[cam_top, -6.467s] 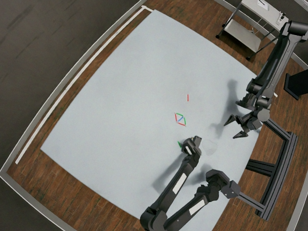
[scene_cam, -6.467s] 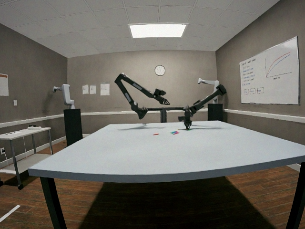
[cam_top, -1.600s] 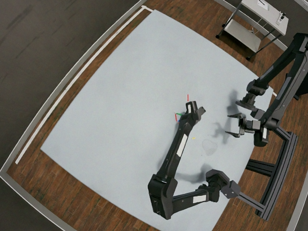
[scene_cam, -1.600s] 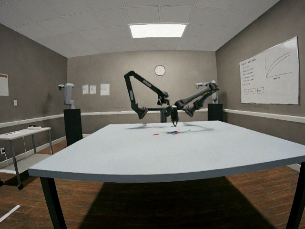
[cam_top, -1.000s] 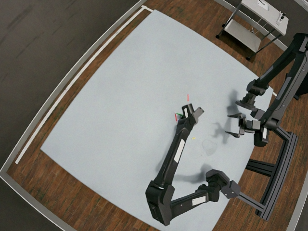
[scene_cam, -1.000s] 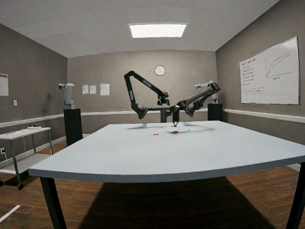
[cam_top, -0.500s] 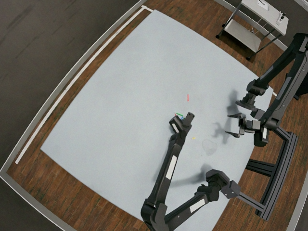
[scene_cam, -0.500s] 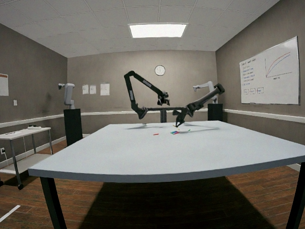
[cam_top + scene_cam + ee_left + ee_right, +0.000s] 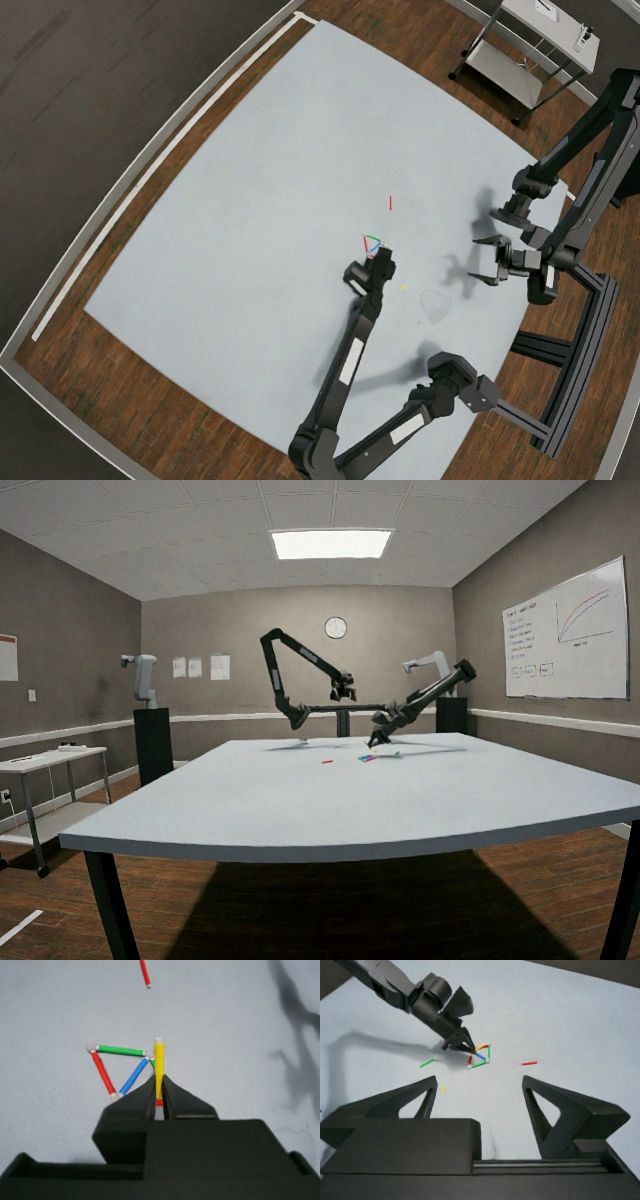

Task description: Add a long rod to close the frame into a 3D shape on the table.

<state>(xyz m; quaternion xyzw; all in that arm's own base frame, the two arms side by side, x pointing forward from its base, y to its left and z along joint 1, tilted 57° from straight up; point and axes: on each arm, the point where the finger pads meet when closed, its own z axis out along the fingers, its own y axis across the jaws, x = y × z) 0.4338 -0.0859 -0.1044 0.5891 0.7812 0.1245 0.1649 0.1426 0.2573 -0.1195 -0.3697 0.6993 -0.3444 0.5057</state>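
The frame (image 9: 372, 243) of green, red and blue rods joined by steel balls lies near the table's middle. It also shows in the left wrist view (image 9: 120, 1067) and in the right wrist view (image 9: 480, 1056). My left gripper (image 9: 383, 253) is shut on a yellow rod (image 9: 159, 1067) and holds it just beside the frame's near corner; I cannot tell whether the rod's tip touches a ball. My right gripper (image 9: 485, 260) is open and empty, well away from the frame, with its fingers spread wide.
A loose red rod (image 9: 390, 203) lies beyond the frame and shows in the left wrist view (image 9: 145, 972). A short yellow piece (image 9: 401, 286) lies beside the left arm. A loose green rod (image 9: 426, 1062) lies near the left arm's shadow.
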